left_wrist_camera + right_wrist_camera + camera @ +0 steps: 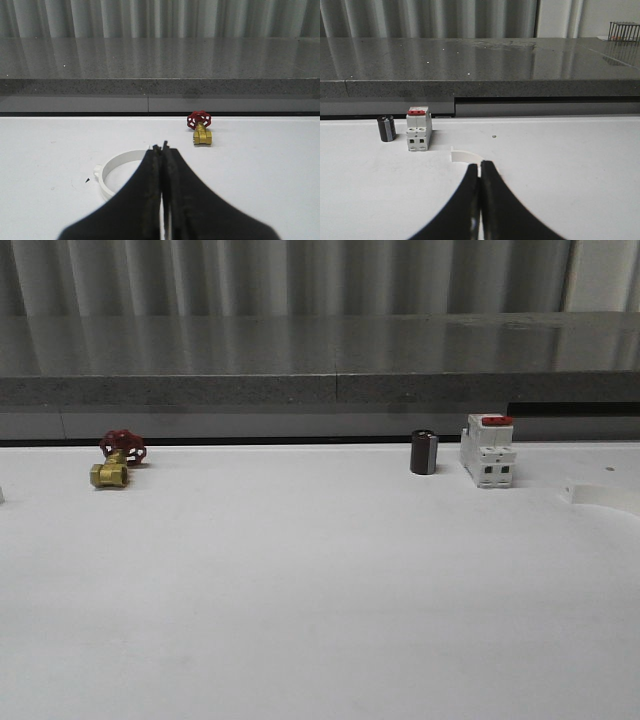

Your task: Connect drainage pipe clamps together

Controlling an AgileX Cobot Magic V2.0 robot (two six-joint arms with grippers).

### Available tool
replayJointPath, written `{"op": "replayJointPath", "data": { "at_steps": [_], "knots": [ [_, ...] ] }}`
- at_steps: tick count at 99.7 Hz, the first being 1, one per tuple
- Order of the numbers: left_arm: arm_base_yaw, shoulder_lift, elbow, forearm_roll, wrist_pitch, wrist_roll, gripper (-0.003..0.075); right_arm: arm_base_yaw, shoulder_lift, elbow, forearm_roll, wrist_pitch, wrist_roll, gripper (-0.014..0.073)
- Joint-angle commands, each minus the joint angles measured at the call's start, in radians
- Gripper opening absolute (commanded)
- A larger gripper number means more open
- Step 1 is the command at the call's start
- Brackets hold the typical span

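Both our left gripper (162,148) and right gripper (480,164) are pressed together, each just behind a clamp half (114,165) (466,156).

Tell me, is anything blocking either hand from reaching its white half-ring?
Nothing visible. The left hand, shut, has its half-ring just ahead; the right hand, shut, likewise. The valve and breaker stand farther back.
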State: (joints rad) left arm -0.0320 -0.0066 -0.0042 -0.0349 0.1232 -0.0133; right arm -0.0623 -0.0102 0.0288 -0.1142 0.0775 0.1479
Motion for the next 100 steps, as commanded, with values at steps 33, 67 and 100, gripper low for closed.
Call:
{"op": "replayJointPath", "data": {
  "at_steps": [33, 67, 100],
  "knots": [
    [0.002, -0.03, 0.035, -0.005, -0.089, -0.008, -0.002, -0.005, -0.021, -0.016, -0.012, -0.086, -0.007, -0.0067],
    [0.002, -0.03, 0.028, -0.005, -0.13, -0.008, -0.002, -0.005, -0.021, -0.016, -0.012, -0.086, -0.007, -0.0067],
    [0.002, 0.026, -0.157, -0.001, 0.066, -0.008, -0.002, -0.005, -0.021, -0.016, -0.012, -0.086, -0.007, -0.0067]
  ]
}}
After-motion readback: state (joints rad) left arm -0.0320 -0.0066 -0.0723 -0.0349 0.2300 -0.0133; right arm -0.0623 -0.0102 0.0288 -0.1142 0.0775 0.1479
